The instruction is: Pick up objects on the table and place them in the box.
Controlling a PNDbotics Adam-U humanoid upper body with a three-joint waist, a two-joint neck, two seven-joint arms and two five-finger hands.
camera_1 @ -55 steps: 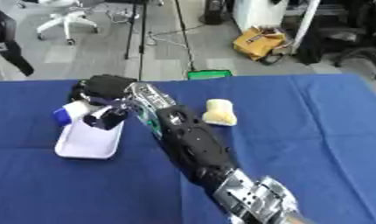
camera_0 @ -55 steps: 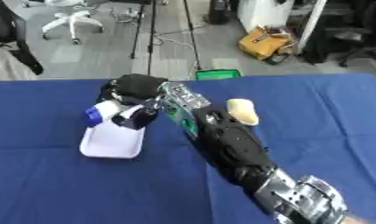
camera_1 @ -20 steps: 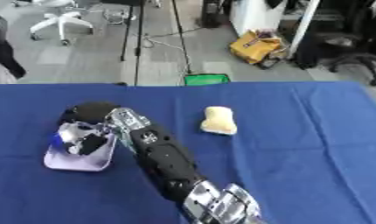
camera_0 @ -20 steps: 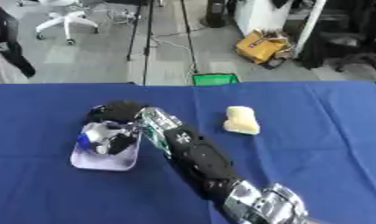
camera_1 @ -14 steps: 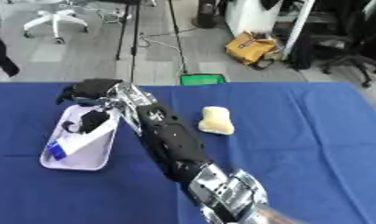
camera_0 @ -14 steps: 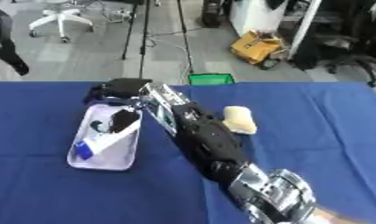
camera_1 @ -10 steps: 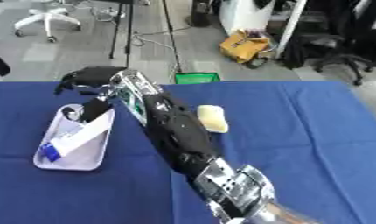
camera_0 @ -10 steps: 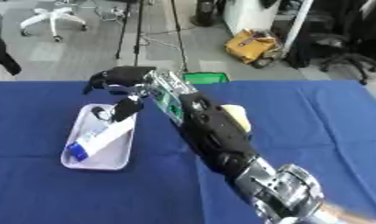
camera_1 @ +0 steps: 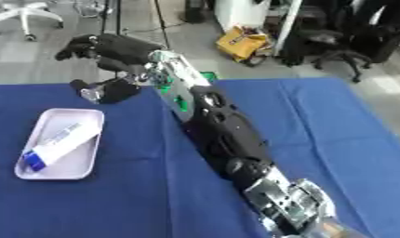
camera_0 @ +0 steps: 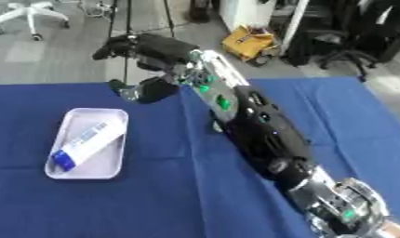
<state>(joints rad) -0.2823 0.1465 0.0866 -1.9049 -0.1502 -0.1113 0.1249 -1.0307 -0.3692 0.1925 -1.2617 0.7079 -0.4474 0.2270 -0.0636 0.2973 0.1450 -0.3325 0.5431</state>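
Tube [camera_0: 86, 140], white with a blue end, lies in the white box [camera_0: 108, 169] near the table's [camera_0: 154, 209] left edge, its long axis running from the near-left corner of the box toward its far-right corner. The right arm [camera_0: 260, 139] crosses the blue table from the near right corner toward the far edge. At its end the right hand [camera_0: 146, 53] hangs above the far edge, beyond and to the right of the box, apart from the tube. Its fingers spread, relaxed, holding nothing. Judged from this, the tube's placing is done and the hand is free for another object, though none shows uncovered here. The left hand is not visible.
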